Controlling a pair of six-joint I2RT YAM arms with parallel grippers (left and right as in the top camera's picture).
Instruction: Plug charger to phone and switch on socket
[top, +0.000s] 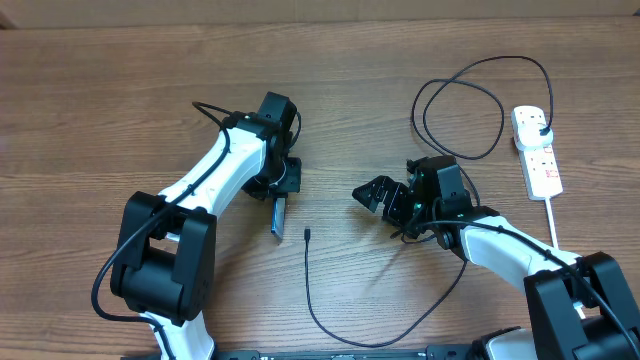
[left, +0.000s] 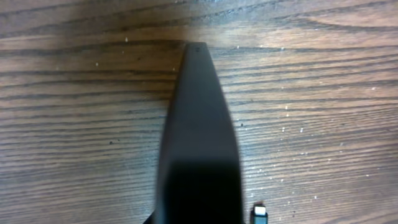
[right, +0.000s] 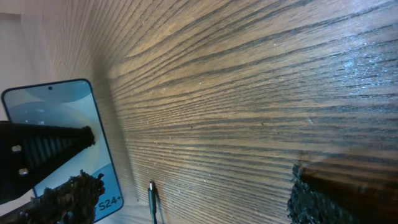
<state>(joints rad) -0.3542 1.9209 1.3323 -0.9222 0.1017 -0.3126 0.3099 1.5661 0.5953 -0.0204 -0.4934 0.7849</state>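
The left gripper (top: 281, 192) clamps the slim blue-screened phone (top: 278, 222), thin black charger cable (top: 308, 285) lies unplugged (right gripper (top: 378, 195) wide, empty), white socket strip (top: 543, 170) awaits switching.

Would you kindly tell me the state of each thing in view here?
phone, screen lit, on edge, unplugged
left gripper, shut on the phone
right gripper, open, empty
power strip, switch state unclear
charger, connector tip lying loose, plug head in power strip
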